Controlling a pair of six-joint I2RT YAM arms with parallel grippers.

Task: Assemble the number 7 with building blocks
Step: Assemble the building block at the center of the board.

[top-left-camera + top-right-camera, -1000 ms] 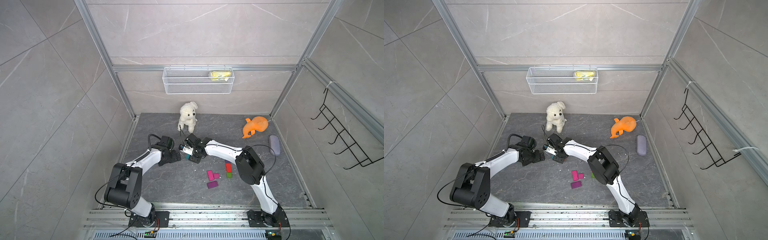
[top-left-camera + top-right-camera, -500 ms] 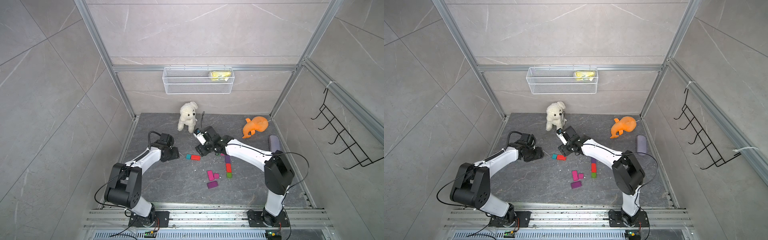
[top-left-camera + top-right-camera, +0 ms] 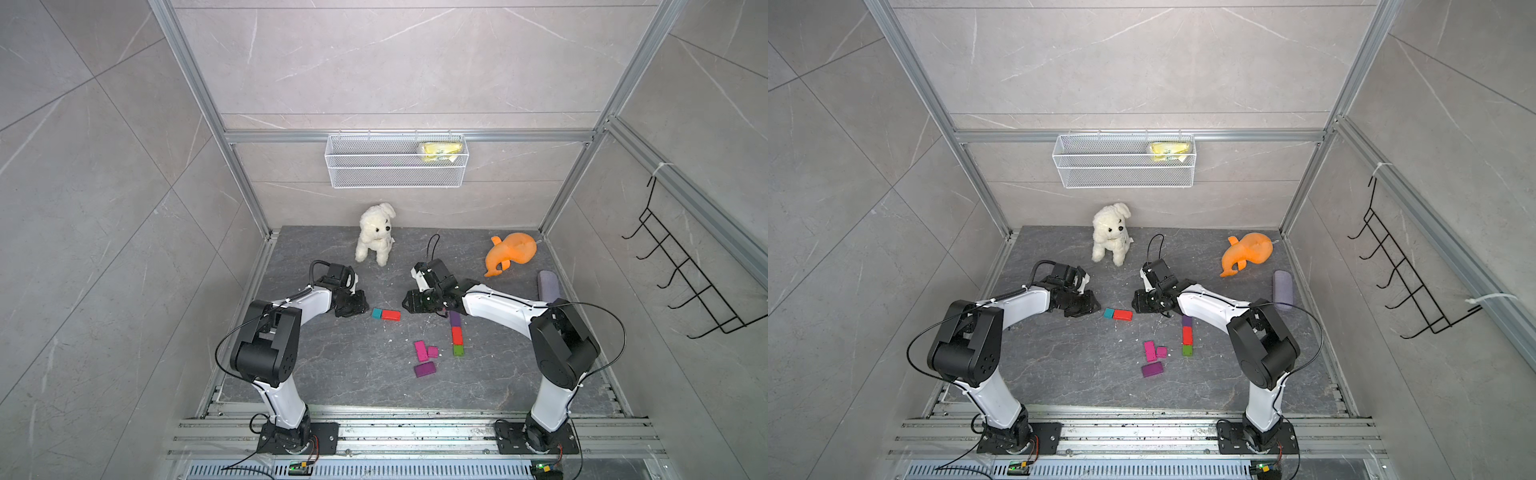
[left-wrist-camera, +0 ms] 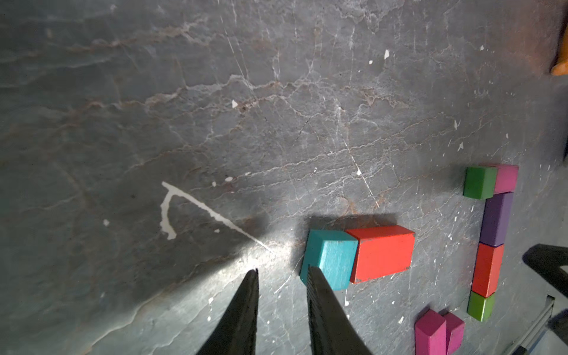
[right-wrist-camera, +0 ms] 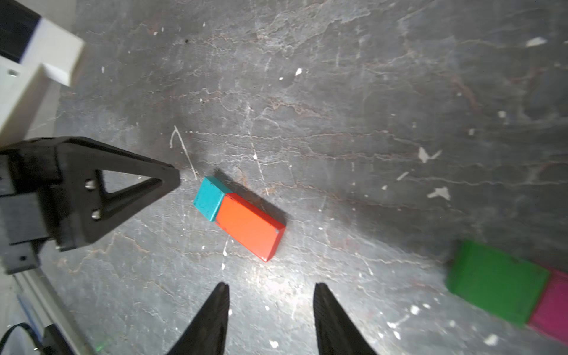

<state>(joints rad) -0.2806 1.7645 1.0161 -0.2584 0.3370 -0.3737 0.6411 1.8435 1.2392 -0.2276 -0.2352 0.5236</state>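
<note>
Now, step: building the top bar of the number 7; the stem looks finished, with a green block beside its head.
Task pieces: teal block and red block touch end to end between the two hands, apart from the green block.
Grip, left: left hand narrowly parted and empty, one fingertip at the teal block's corner, contact unclear.
Grip, right: right hand parted and empty, the pair just ahead of it.
Next: probably slide the pair toward the right hand until red meets green, keeping it straight.
Obstruction: right arm hangs over the stem head.
Surroundings: spare magenta blocks lie on the near side of the right hand near the stem; plush dog is well apart.
</note>
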